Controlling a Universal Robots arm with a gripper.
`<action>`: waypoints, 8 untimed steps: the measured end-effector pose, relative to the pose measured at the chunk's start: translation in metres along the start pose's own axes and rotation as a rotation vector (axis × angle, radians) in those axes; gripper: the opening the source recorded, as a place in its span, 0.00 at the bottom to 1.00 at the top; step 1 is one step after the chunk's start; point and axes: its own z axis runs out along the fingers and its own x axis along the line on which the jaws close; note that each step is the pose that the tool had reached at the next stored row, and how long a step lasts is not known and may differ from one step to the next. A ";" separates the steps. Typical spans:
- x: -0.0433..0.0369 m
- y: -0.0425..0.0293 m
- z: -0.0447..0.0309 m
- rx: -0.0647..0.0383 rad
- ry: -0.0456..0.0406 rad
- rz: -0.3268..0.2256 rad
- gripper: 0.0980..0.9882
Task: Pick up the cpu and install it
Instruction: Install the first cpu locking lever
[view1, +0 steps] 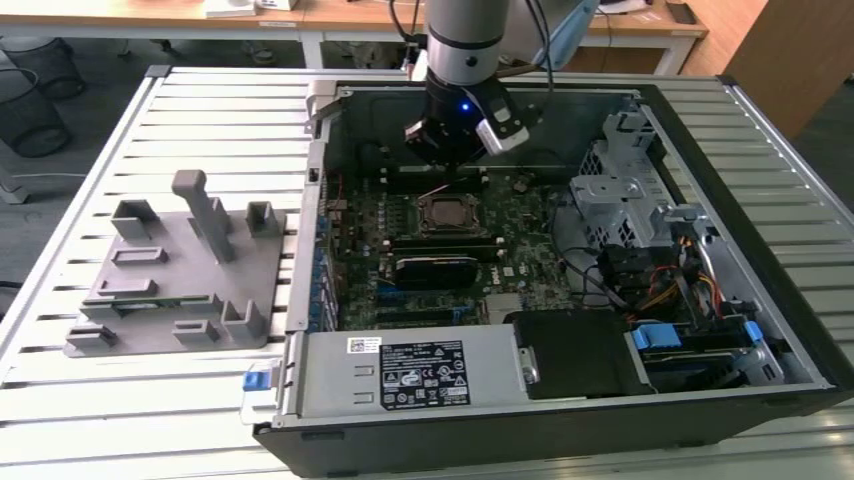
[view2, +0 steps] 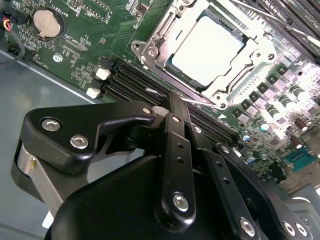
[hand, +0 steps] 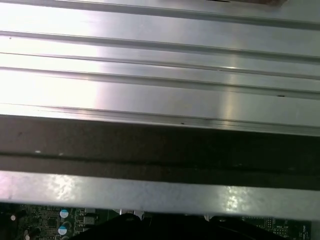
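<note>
The hand (view2: 176, 97), pressed together and holding nothing, hangs above the motherboard (view1: 441, 250) inside the open case (view1: 747, 330), just beside the socket (view2: 205, 50). The cpu (view2: 209, 46) sits in that socket. A grey holder (view1: 180, 275) lies on the tabletop (view1: 200, 120).

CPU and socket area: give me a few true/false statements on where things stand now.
1. The cpu lies inside the socket frame on the motherboard. True.
2. The gripper holds the cpu. False: its fingers are closed together with nothing between them, and the cpu sits in the socket.
3. The grey plastic holder stands inside the computer case. False: it stands outside, on the slatted table at the exterior view's left.
4. The arm hangs over the open case, near the socket. True.
</note>
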 end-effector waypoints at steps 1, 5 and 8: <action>-0.0002 -0.0001 0.0003 0.000 0.0001 0.002 0.01; -0.0012 -0.0002 0.0016 0.000 0.0003 0.006 0.01; -0.0022 -0.0007 0.0027 0.000 0.0008 0.007 0.01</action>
